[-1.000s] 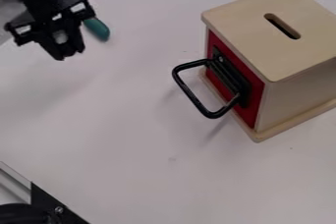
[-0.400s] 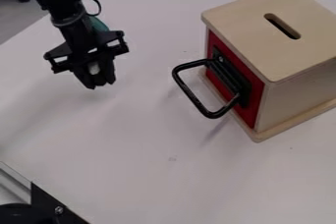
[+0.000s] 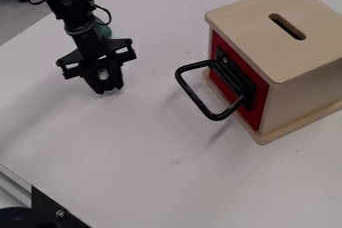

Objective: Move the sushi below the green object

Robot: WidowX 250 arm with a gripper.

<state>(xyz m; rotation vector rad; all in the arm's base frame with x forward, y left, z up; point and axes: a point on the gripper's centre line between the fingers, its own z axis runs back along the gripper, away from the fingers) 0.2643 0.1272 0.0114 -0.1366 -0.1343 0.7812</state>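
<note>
My gripper (image 3: 109,91) hangs over the left part of the white table, its fingertips low, close to the surface. It is shut on a small whitish piece, the sushi (image 3: 103,74), which shows between the fingers while the rest of it is hidden by them. Behind the arm, farther toward the top edge, lies the green object (image 3: 105,30), mostly covered by the arm. The gripper is on the near side of it.
A wooden box (image 3: 267,32) with a slot in its top and a red front stands at the right. Its black handle (image 3: 194,92) sticks out toward the gripper. Dark metal parts (image 3: 50,207) are at the lower left edge.
The gripper has come right and down in the view with the whitish piece between its fingers. The arm now covers most of the green object. The box has not moved.
</note>
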